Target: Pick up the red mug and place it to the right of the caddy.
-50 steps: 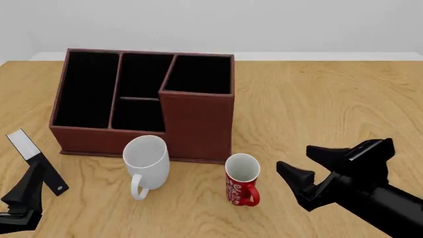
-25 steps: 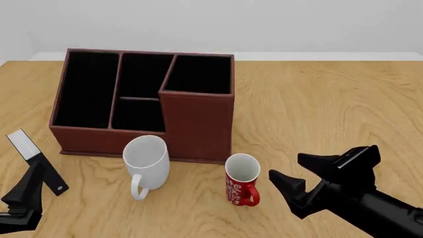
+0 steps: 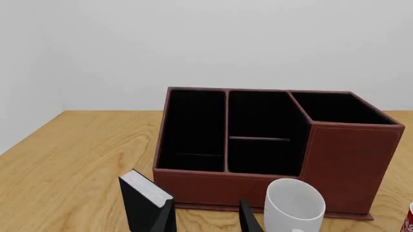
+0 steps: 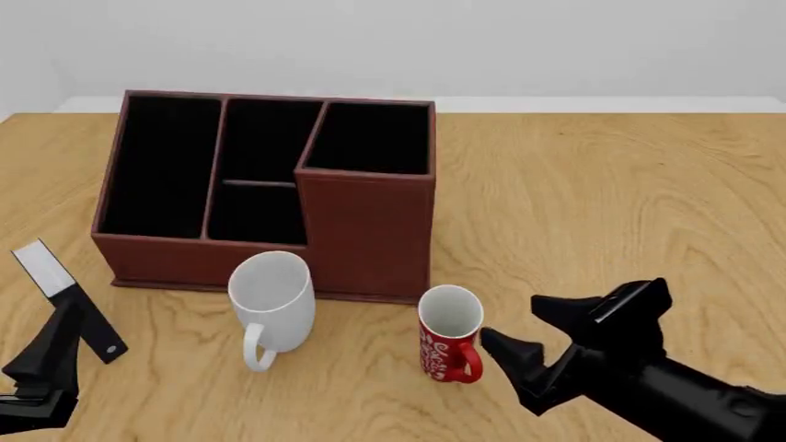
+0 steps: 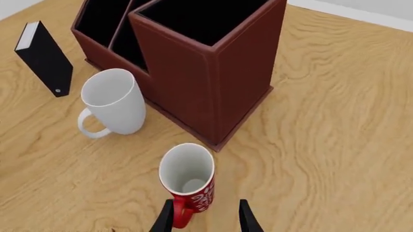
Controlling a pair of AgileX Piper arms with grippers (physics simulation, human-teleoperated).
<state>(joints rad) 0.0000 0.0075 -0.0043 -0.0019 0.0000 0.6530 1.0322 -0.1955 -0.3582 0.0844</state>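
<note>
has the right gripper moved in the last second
Yes. The right gripper, jaws open, has moved left and nearer the camera, closing on the unmoved red mug.

light wooden worktop (image 4: 590, 184) with wavy grain, stretching back to a plain pale grey wall (image 4: 430, 41). thin white strip along the far edge where the two meet. soft, even lighting, only faint shadows on the wood.

Front view: fixed behind and above my arms, facing forward and down across the table (image 4: 590, 175). Left wrist view: low, level, facing the caddy (image 3: 348, 164) front. Right wrist view: close, steeply downward. All three share the caddy and white mug (image 4: 272, 299).
</note>
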